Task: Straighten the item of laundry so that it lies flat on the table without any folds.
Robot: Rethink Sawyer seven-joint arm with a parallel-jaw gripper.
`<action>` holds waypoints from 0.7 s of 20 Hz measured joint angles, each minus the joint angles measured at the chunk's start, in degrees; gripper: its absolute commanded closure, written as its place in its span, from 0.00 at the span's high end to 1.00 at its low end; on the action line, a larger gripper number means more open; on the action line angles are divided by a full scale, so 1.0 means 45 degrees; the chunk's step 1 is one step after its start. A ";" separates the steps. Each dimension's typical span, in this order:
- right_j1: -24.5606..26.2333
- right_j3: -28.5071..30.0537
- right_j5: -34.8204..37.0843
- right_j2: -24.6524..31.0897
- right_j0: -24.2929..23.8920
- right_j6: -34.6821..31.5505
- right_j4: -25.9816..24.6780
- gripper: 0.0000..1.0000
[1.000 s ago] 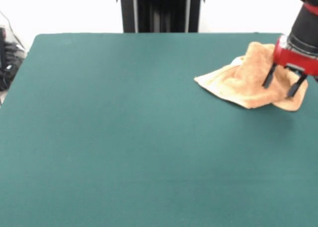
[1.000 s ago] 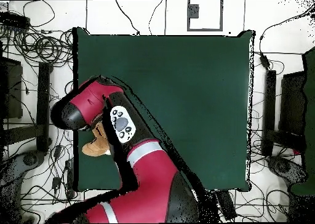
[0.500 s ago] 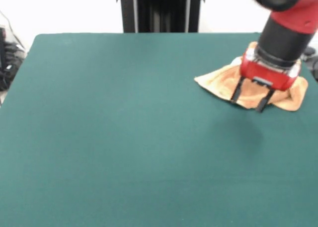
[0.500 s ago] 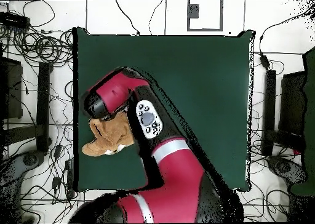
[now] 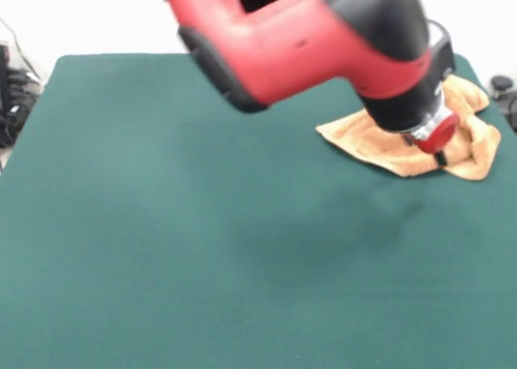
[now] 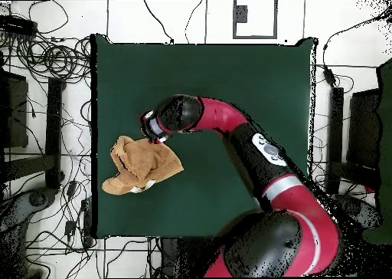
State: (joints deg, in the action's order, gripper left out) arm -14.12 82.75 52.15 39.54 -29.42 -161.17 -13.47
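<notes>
While the dark green felt-covered rectangular worktop point(image 5: 161, 224) is lying bare across its left and middle in the front view, one red and black arm point(image 5: 307, 38) is slanting down over it toward the right. Its gripper point(image 5: 436, 143) is hanging at the near edge of the single tan-orange fluffy terry towel point(image 5: 380, 135), which is sitting crumpled and folded near the worktop's far right corner, its outer part reaching the right edge. Only a red rim and a dark stub are showing there, so whether the jaws are apart or together I cannot tell.
</notes>
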 measured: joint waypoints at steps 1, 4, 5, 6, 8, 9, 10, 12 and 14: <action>0.0132 0.0153 -0.0055 0.0127 -0.0176 0.0000 0.0333 1.00; 0.0587 0.0882 -0.0253 0.0654 -0.0758 0.0000 0.1525 1.00; 0.0736 0.1294 -0.0336 0.0924 -0.0926 0.0000 0.1991 1.00; 0.0791 0.1600 -0.0396 0.1109 -0.0988 0.0000 0.2263 1.00; 0.0791 0.2065 -0.0469 0.1400 -0.1010 0.0000 0.2581 1.00; 0.0774 0.2266 -0.0498 0.1532 -0.1001 0.0000 0.2710 1.00; 0.0748 0.2471 -0.0524 0.1662 -0.0986 0.0000 0.2842 1.00; 0.0460 0.3264 -0.0542 0.2096 -0.0852 0.0000 0.3221 1.00; 0.0326 0.3454 -0.0545 0.2182 -0.0796 0.0000 0.3258 1.00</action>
State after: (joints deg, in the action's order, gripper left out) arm -12.65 98.29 49.70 49.36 -33.00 -161.17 1.19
